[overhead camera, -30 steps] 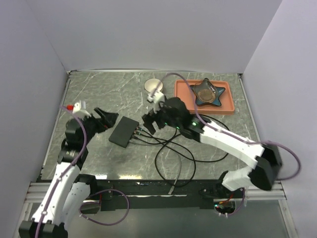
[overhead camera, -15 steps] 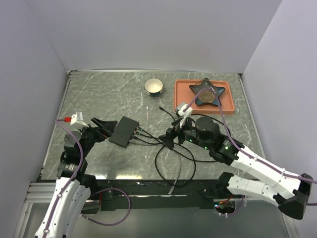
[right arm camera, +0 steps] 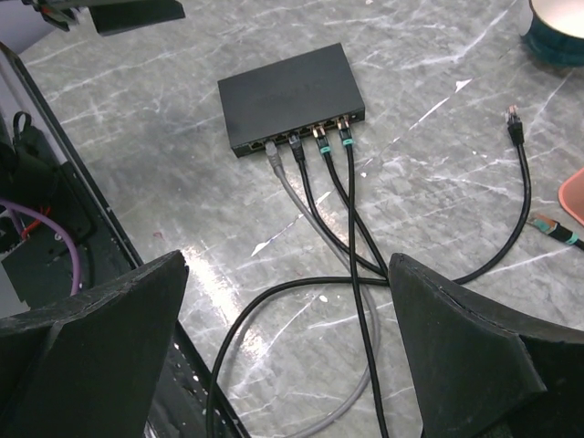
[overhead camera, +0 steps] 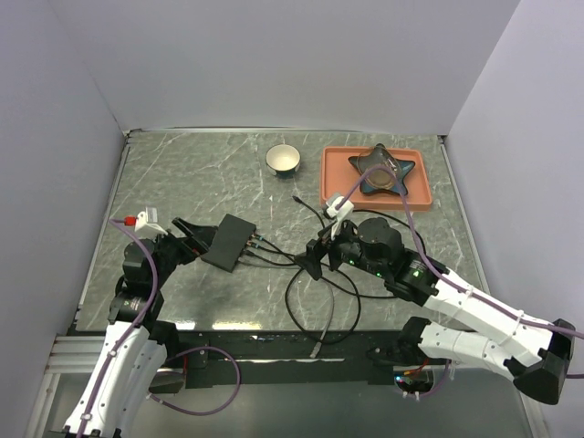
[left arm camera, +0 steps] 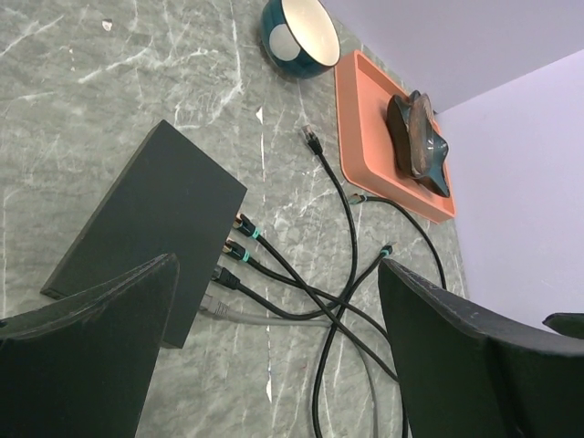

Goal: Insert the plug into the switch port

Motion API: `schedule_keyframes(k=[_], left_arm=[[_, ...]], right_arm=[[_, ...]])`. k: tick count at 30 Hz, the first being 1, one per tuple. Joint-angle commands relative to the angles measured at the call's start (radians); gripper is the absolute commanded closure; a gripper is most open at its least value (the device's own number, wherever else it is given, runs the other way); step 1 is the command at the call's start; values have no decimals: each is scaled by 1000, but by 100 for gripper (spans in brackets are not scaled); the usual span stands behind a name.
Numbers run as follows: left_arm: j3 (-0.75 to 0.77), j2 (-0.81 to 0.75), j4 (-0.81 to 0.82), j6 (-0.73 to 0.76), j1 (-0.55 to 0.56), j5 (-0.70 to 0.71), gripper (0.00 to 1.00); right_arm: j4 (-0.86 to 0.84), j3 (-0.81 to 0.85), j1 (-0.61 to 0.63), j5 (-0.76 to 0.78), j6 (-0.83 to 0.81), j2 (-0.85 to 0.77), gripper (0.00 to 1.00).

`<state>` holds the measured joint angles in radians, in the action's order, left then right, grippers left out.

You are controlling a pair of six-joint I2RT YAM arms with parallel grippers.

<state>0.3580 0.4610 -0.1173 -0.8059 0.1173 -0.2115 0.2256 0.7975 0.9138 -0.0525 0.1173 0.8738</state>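
- Holding nothing, my right gripper (right arm camera: 287,265) hangs with its jaws spread wide above the crossing cables (right arm camera: 358,239).
- My left gripper (left arm camera: 278,274) is just as wide and also empty. It sits just beside the switch (left arm camera: 146,224), on the side away from the ports.
- The switch carries four plugs in a row: one grey lead (right arm camera: 290,193) and three black.
- The loose plug (right arm camera: 514,113) lies on the table (right arm camera: 164,100), well apart from the switch and near the bowl (left arm camera: 297,36) (a second free end lies closer to the orange tray (left arm camera: 365,146)).
- I judge this as the gap between insertions: the pick-up of the next plug is not yet begun.
- Next, I'd send the right hand to that plug, close just behind its connector, and square it to the end port beside the grey lead, which looks free. The left hand can brace the switch against sliding.
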Motion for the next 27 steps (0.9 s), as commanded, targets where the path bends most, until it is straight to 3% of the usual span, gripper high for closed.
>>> schedule_keyframes(k=[1, 18, 27], left_arm=[[9, -22, 30, 13, 1, 0, 4], [65, 11, 97, 96, 1, -6, 4], [200, 174, 97, 201, 1, 88, 4]], right_arm=[[-20, 42, 7, 14, 28, 11, 1], [-256, -106, 7, 51, -38, -122, 1], [-85, 20, 5, 416, 74, 39, 1]])
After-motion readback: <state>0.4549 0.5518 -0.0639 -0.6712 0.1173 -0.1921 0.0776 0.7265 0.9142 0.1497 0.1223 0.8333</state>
